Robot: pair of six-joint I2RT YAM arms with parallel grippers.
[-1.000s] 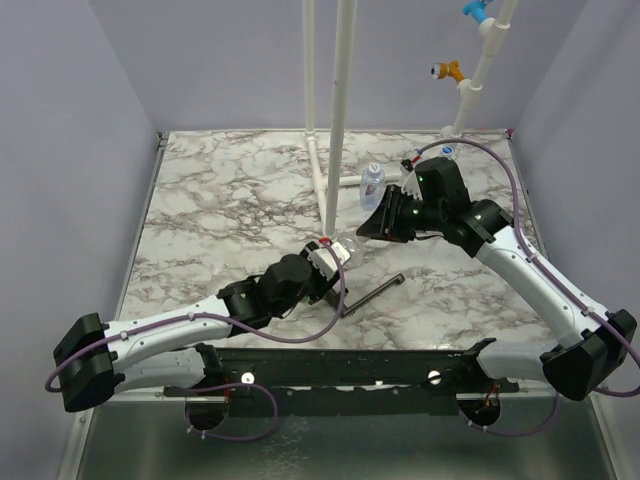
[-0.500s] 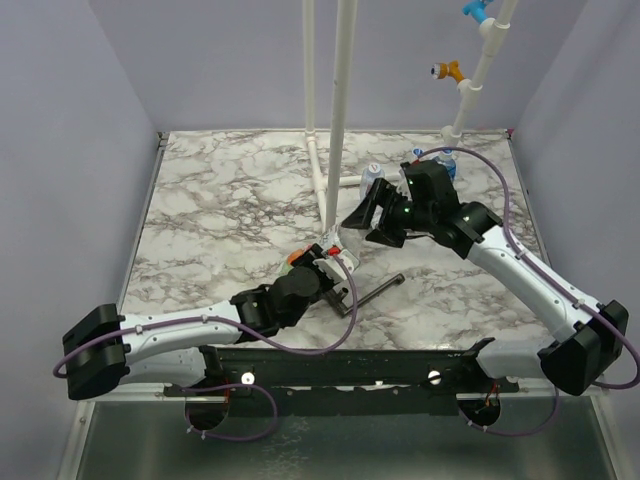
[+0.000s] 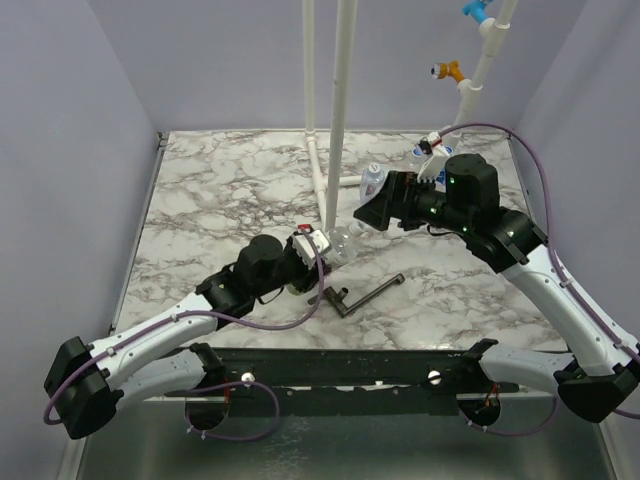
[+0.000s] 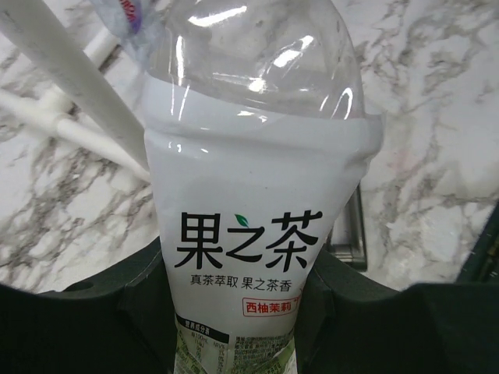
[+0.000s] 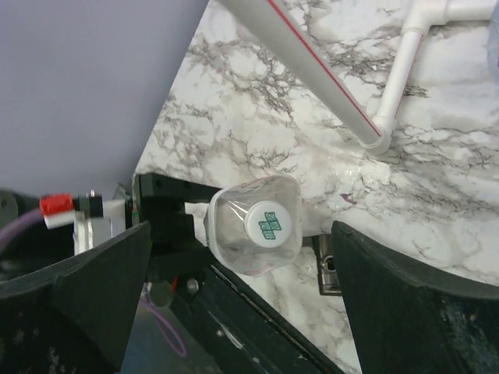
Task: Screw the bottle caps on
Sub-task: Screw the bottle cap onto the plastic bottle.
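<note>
My left gripper (image 3: 318, 248) is shut on a clear bottle (image 3: 340, 240) with a white label, held tilted above the table's middle. In the left wrist view the black jaws press both sides of the bottle (image 4: 257, 179) on its label. A white cap (image 5: 269, 220) with green print sits on the neck of that bottle (image 5: 234, 241) in the right wrist view. My right gripper (image 3: 383, 207) faces the cap from a short way back, its fingers (image 5: 405, 304) spread wide with nothing between them.
Two white pipes (image 3: 340, 100) rise from the table behind the held bottle. A black T-shaped tool (image 3: 365, 293) lies near the front. A blue-labelled bottle (image 3: 372, 181) stands behind the right gripper, and another bottle (image 3: 428, 152) sits at the back right.
The right gripper has opened wide and drawn back to the right, away from the cap. The left gripper has turned a little, still holding the bottle.
</note>
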